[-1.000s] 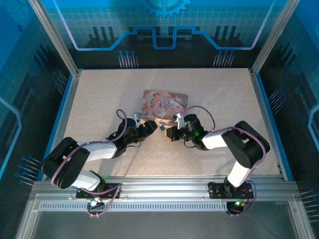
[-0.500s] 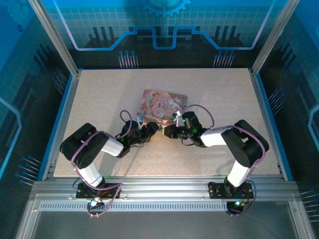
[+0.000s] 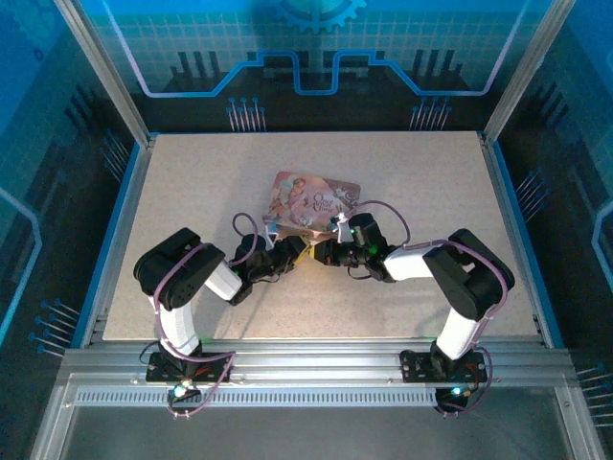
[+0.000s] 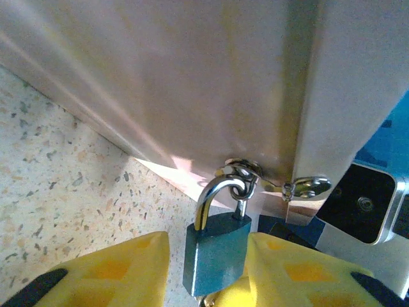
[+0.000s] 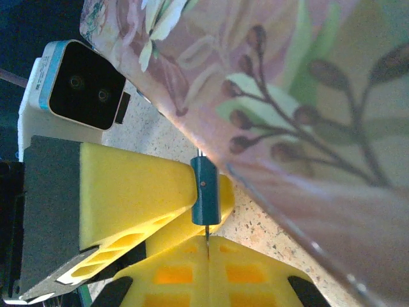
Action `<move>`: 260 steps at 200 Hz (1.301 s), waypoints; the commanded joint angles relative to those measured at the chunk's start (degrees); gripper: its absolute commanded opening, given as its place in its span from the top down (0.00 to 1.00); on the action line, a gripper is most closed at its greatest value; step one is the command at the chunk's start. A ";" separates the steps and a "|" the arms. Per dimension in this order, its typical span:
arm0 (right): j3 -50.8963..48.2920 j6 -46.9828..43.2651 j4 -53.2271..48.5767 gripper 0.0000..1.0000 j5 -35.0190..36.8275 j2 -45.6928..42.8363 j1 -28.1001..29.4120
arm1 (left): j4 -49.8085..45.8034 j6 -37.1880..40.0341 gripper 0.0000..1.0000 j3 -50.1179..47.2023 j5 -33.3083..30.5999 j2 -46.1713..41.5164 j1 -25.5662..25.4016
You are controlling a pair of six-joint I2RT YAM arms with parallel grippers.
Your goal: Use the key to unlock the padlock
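The padlock (image 4: 215, 262) is hung on the hasp of the pink box (image 4: 192, 77), near the table's (image 3: 192, 192) middle. It is flanked by the left claw's (image 4: 208, 246) fingers, but whether it is pinched cannot be told. The key (image 5: 208, 234) is pinched in the right claw (image 5: 208, 256), with its blade met by the padlock's base.

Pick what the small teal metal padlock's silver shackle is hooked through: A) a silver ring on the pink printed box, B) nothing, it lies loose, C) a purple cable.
A: the left wrist view shows the shackle of the padlock looped through the ring on the box.
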 commanded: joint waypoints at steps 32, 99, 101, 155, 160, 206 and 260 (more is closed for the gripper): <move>0.46 1.40 -0.62 1.00 -1.42 0.50 0.57 | 3.42 0.50 0.80 0.51 -1.01 0.12 0.82; -1.60 -0.02 0.87 0.71 -0.16 -2.22 0.13 | -0.17 2.06 0.96 0.25 -1.92 -3.47 0.62; -1.70 -0.14 0.71 0.70 -0.01 -2.39 0.13 | -0.36 2.12 0.96 0.21 -1.93 -3.56 0.53; -3.35 -9.83 -6.49 0.56 5.03 -9.60 0.17 | -4.61 2.23 0.98 0.64 -2.67 -6.95 0.09; -3.44 -11.38 -7.30 0.55 5.50 -10.55 0.20 | -4.62 2.10 0.98 0.59 -2.67 -7.05 0.09; -4.94 -29.85 -12.03 0.38 15.17 -21.58 4.24 | -5.48 0.69 1.00 0.74 -3.31 -7.66 -0.38; -5.47 -53.88 -14.48 0.32 25.53 -30.25 10.34 | -8.90 0.97 1.00 0.35 -4.83 -10.94 -0.37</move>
